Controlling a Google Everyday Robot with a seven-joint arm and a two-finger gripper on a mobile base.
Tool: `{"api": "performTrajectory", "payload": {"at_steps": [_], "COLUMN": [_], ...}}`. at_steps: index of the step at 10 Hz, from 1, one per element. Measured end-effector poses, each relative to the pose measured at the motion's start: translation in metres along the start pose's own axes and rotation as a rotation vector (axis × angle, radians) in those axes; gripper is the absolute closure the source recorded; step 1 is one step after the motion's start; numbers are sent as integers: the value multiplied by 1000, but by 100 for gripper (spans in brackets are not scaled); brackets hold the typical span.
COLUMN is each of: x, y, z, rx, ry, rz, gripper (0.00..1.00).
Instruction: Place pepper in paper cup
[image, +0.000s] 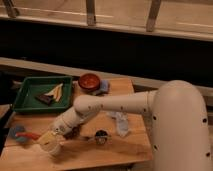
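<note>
The pepper (28, 135) is slim and orange-red. It is at the table's left edge, reaching out from my gripper above a small blue cup (18, 133). The paper cup (51, 146) is this blue one and stands near the front left corner, just below the pepper. My gripper (52, 137) is at the end of the white arm, which reaches in from the right. It is well above the table, with its fingers toward the paper cup. It is at the right end of the pepper and touching it.
A green tray (30, 88) with food pieces is at the back left. A red-brown bowl (90, 81) stands at the back centre with a blue item (104, 88) beside it. A crumpled pale cloth (121, 123) and a dark grape bunch (101, 136) lie right of the arm.
</note>
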Motion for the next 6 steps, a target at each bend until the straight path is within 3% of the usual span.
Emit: {"api": "performTrajectory", "payload": {"at_steps": [6], "x": [3], "y": [0], "z": [-8], "rx": [22], "ry": [-21], "rz": [0], "gripper": [46]}}
